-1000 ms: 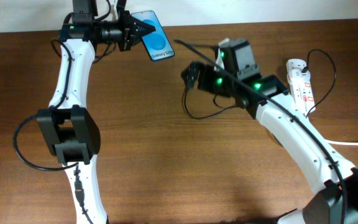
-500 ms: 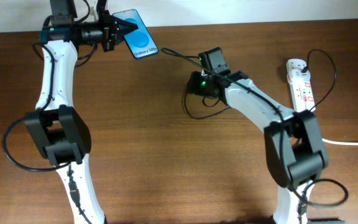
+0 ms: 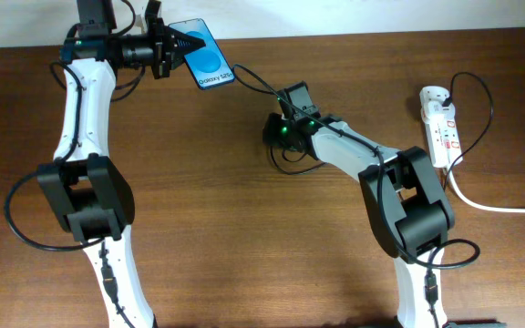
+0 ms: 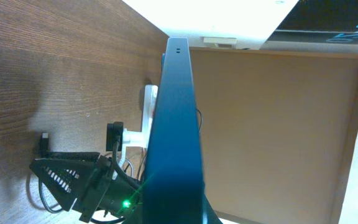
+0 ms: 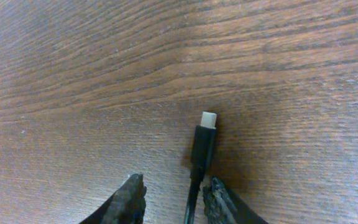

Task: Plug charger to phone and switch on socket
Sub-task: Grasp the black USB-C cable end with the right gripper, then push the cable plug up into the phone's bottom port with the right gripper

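Right, from overhead I count two arms, one phone, one charger and one socket. The left gripper pinches the phone by one long side at the far edge of the brown wood table, with the blue screen facing up and a pale wall just behind. The right gripper sits mid-table on the charger cable. The socket lies well apart by the right edge, its white cord trailing off that side. On the left wrist view I see the phone edge-on, wood grain to its left and a tan panel to its right. On the right wrist view the connector tip lies flat on the grain. My fingers stand apart with the cable running between them, not clamped, and bare wood surrounds the tip.
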`<state>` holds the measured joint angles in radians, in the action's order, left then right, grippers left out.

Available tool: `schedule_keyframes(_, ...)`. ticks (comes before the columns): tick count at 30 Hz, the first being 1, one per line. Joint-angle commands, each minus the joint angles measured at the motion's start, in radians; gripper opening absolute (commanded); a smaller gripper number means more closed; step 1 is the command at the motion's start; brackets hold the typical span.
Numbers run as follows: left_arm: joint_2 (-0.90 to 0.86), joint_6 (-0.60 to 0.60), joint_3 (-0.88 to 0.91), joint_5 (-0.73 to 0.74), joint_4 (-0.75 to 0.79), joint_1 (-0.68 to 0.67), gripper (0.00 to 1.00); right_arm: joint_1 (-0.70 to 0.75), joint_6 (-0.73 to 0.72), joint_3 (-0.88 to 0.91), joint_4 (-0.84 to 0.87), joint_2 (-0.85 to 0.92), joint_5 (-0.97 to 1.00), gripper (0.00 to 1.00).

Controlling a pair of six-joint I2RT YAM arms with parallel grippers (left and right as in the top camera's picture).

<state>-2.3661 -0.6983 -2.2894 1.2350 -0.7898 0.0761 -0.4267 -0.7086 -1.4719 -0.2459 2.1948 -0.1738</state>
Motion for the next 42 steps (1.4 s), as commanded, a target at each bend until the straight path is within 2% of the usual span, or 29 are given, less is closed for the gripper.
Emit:
schedule_keyframes(1, 0.009, 0.02, -0.003, 0.045, 0.001, 0.001, 0.0, -0.013, -0.007, 0.002, -0.01, 0.057, 0.003, 0.31)
schedule_keyframes(6, 0.009, 0.019, -0.003, 0.046, -0.01, 0.001, 0.0, -0.013, -0.006, 0.003, -0.018, 0.086, 0.001, 0.26)
schedule_keyframes(8, 0.009, 0.02, -0.003, 0.046, -0.01, 0.001, 0.0, -0.013, 0.014, 0.003, -0.035, 0.092, 0.001, 0.13)
schedule_keyframes(10, 0.009, 0.02, -0.003, 0.049, -0.01, 0.001, 0.0, -0.012, 0.072, 0.002, -0.04, 0.091, -0.015, 0.05)
schedule_keyframes(14, 0.009, 0.079, -0.003, 0.064, -0.01, 0.001, 0.0, 0.038, 0.25, 0.002, -0.047, 0.053, -0.283, 0.04)
schedule_keyframes(19, 0.009, 0.146, -0.003, 0.123, -0.009, 0.001, 0.0, 0.106, 0.424, 0.002, -0.205, -0.137, -0.458, 0.04)
schedule_keyframes(22, 0.009, 0.178, -0.003, 0.188, -0.008, 0.001, 0.0, 0.132, 0.516, 0.002, -0.328, -0.331, -0.532, 0.04)
schedule_keyframes(27, 0.009, 0.203, -0.003, 0.267, -0.008, -0.01, 0.0, 0.146, 0.528, 0.004, -0.465, -0.553, -0.589, 0.04)
schedule_keyframes(31, 0.009, 0.208, -0.003, 0.292, -0.008, -0.042, 0.0, 0.146, 0.461, 0.087, -0.435, -0.669, -0.623, 0.04)
schedule_keyframes(33, 0.009, 0.207, -0.003, 0.292, -0.009, -0.058, 0.0, 0.145, 0.357, 0.199, -0.32, -0.751, -0.618, 0.04)
schedule_keyframes(37, 0.009, 0.194, -0.003, 0.288, -0.008, -0.109, 0.0, 0.075, 0.08, 0.46, 0.031, -0.858, -0.543, 0.04)
schedule_keyframes(42, 0.009, 0.183, -0.003, 0.29, -0.008, -0.165, 0.0, -0.034, -0.037, 0.475, 0.117, -0.851, -0.395, 0.04)
